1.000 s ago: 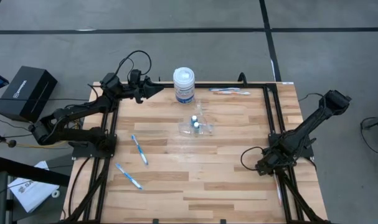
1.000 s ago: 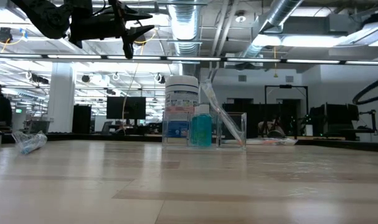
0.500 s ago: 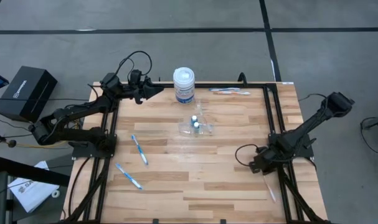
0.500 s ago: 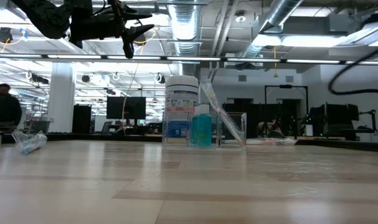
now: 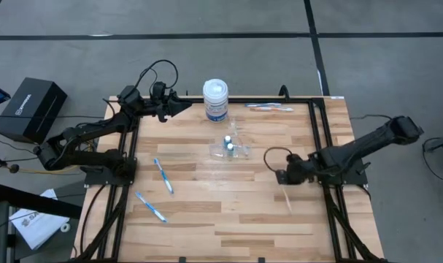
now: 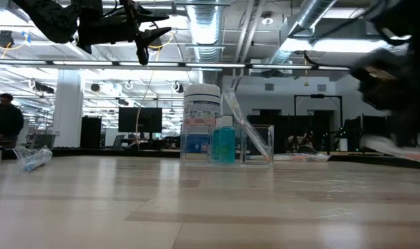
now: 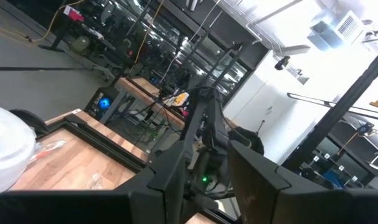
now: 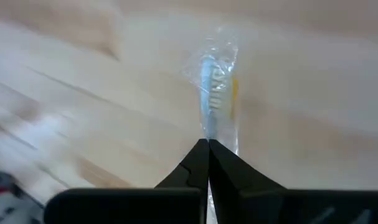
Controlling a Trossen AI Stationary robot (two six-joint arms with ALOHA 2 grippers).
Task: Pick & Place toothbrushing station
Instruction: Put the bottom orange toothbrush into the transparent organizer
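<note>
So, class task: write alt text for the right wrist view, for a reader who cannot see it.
The right pincer, shut, grips a wrapped toothbrush whose clear plastic wrapper extends beyond the fingertips. Below it lies the blurred, pale wooden table.

Right claw [image 5: 282,177] holds a wrapped toothbrush [image 5: 287,200] just right of the clear holder [image 5: 231,148].

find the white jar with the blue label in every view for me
High view: white jar at the table's far edge, middle.
Low view: centre, behind the see-through holder.
Left wrist view: a white blur at the left edge, probably the jar.
Right wrist view: not in it.
Shared landmark: the holder beside it.
</note>
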